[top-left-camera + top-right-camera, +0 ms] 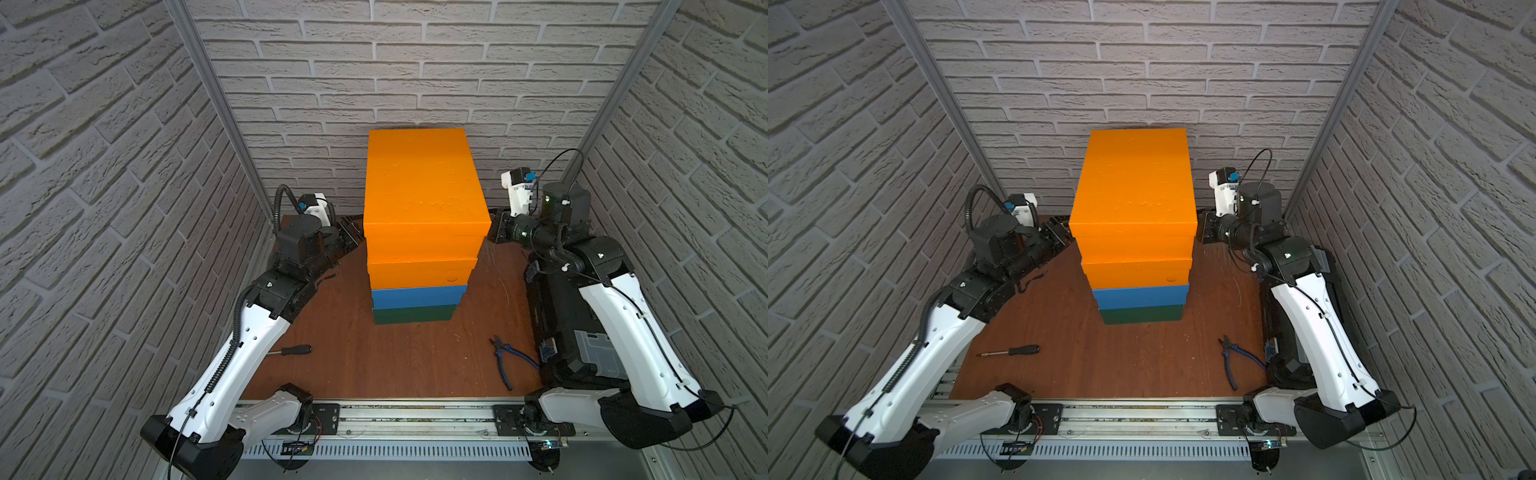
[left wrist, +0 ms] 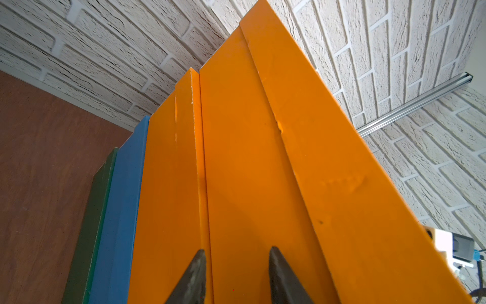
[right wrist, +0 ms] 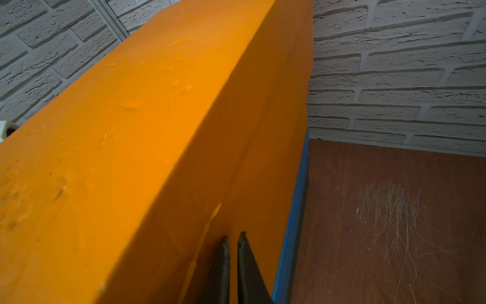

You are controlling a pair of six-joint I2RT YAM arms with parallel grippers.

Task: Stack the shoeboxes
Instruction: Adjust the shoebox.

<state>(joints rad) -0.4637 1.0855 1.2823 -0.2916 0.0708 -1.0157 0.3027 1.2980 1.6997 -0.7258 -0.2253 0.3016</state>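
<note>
The four shoeboxes form one upright stack on the reddish-brown wooden worktop [image 1: 395, 365], midway between its left and right edges and in its far half. The dark green lidded cardboard shoebox [image 1: 413, 314] rests on the worktop. The blue lidded cardboard shoebox [image 1: 417, 296] lies on it, and the lower bright orange lidded cardboard shoebox [image 1: 419, 272] lies on the blue one. The upper bright orange lidded cardboard shoebox [image 1: 424, 183] lies on top with its lid closed. The long sides run from the near edge toward the far edge and are roughly in line. The left gripper [image 2: 236, 265] stands at the left side of the stack, level with the two orange shoeboxes. Its jaws are spread, with nothing between them. One fingertip [image 2: 200, 263] sits by the seam between the two orange shoeboxes and the other faces the side wall of the upper one; contact cannot be confirmed. The right gripper [image 3: 232, 260] stands at the right side of the stack. Its jaws are pressed nearly together and pinch nothing, and the tips point at the orange side wall just below the lid skirt. A black-handled screwdriver [image 1: 291, 350] lies near the left edge in the near half. Blue-and-black-handled pliers [image 1: 505, 361] lie near the right edge. A black plastic tool case with a grey lid [image 1: 590, 353] lies along the right edge under the right arm.
</note>
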